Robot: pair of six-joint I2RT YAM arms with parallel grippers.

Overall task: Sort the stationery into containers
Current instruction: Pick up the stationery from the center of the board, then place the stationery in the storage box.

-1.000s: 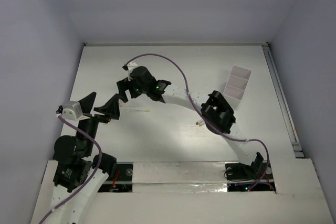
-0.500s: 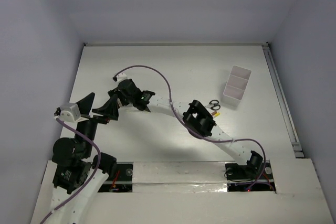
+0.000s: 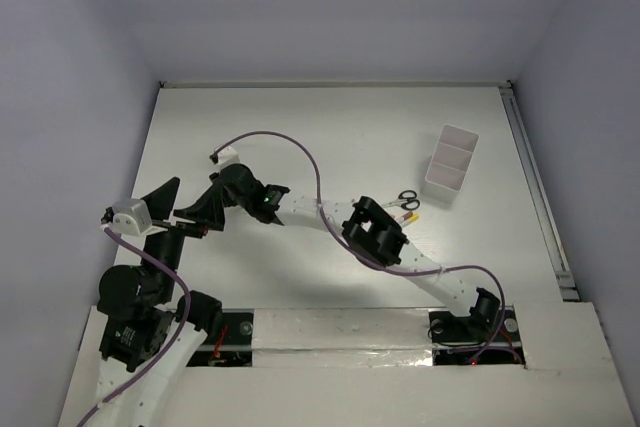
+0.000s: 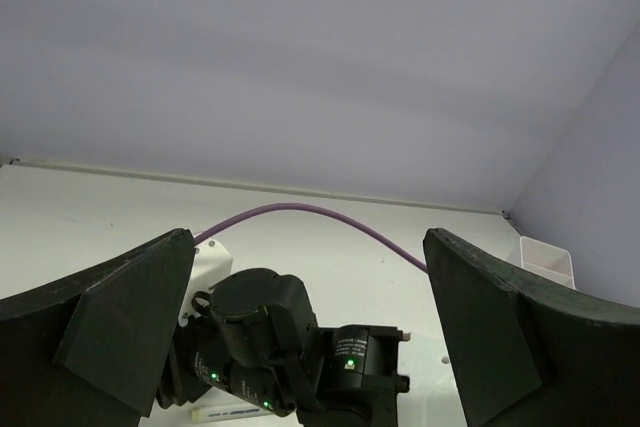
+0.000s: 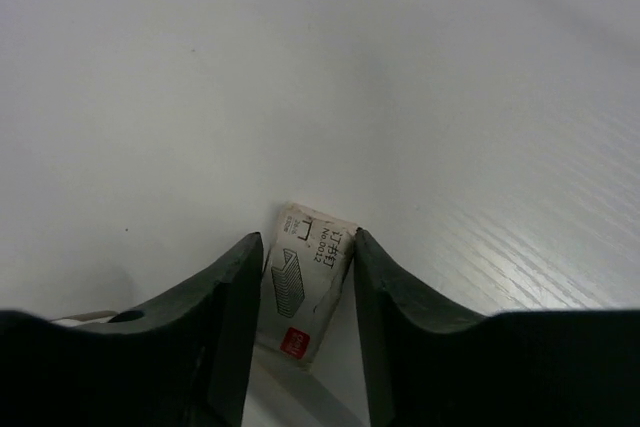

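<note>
White staple box [image 5: 300,292], red-marked, black print.

The left arm [image 3: 135,297], based at 7 o'clock in the top view, has bulky black joint housings and white links. A pale grey camera block [image 3: 131,213] caps its wrist, and a purple cable [image 3: 187,299] trails along it. The left gripper [image 3: 187,202] has broad, matte black, wedge-shaped fingers [image 4: 120,327]. The right arm [image 3: 430,265], based at 5 o'clock, is likewise white with black joints and carries a second purple cable [image 3: 265,134]. Small green lights [image 4: 347,365] glow on its black wrist housing. The right gripper [image 5: 305,267] has black fingers [image 5: 225,337] with rounded tips.
</note>
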